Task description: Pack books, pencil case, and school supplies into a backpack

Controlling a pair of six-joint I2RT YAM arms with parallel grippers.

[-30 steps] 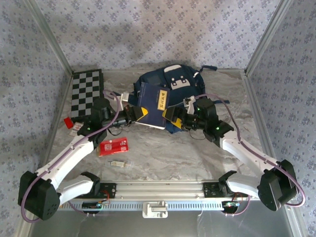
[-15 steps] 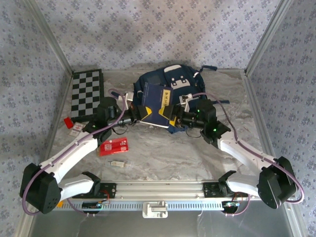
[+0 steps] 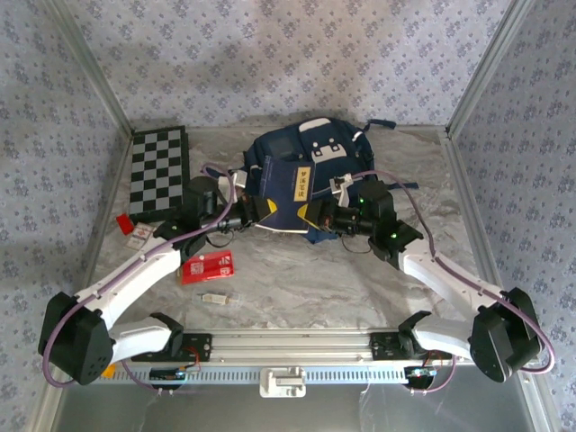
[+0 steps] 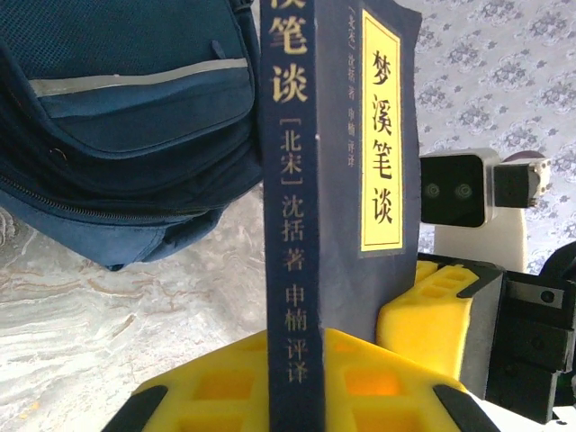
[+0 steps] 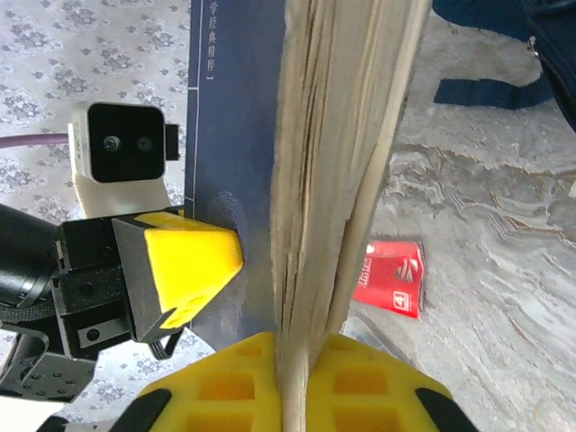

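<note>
Fingers of the left gripper (image 3: pixel 255 209) are pinched on the spine edge of a dark blue book (image 3: pixel 286 191), and those of the right gripper (image 3: pixel 317 214) are pressed onto its opposite, page-side edge. The book is held off the tabletop (image 3: pixel 360 279) between the 2 grippers, at the near side of the backpack (image 3: pixel 310 148); whether the fabric is touched cannot be told. In the left wrist view the spine is seen upright between the yellow fingers (image 4: pixel 225 387), with a yellow title strip (image 4: pixel 381 135) on the cover beside it. In the right wrist view a thick block of page edges is clamped; whether 1 volume or several are held cannot be told. The pencil case (image 3: pixel 207 267) is laid flat on the tabletop beside the left arm, and the pale stick (image 3: pixel 214 298) is laid just nearer than it, apart from it. A chequered board (image 3: pixel 160 171) is laid at the far left.
</note>
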